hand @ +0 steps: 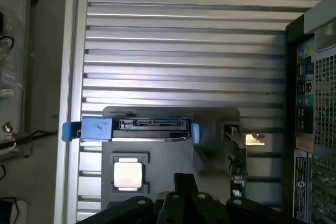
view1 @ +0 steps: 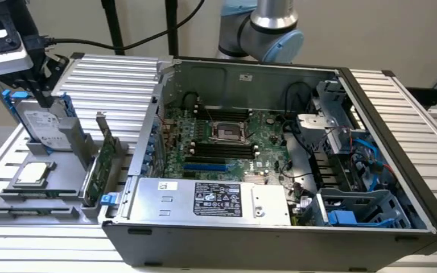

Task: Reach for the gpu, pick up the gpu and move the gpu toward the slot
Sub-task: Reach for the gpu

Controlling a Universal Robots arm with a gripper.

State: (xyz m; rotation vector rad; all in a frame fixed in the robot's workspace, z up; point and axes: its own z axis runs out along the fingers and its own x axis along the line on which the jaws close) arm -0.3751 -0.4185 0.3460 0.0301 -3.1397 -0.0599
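Note:
The gpu [view1: 99, 165] stands on edge in a grey holder [view1: 88, 215] at the exterior view's left, a thin green card with a silver bracket at its far end. In the wrist view the gpu [hand: 237, 158] is a dark narrow strip seen edge-on. My gripper [view1: 45, 102] hangs shut and empty over the silver hard drive, farther back and to the left of the gpu. Its dark fingers [hand: 185, 181] show closed together in the wrist view. A blue slot [view1: 205, 168] lies on the green motherboard inside the open computer case.
The hard drive [view1: 42, 122] with blue rails [hand: 86, 128] stands upright behind a square silver processor chip [view1: 34, 172] in the same holder. The open case [view1: 279, 250] holds a power supply [view1: 211, 199], cables and drive bays. Ribbed metal table [hand: 184, 40] lies all around.

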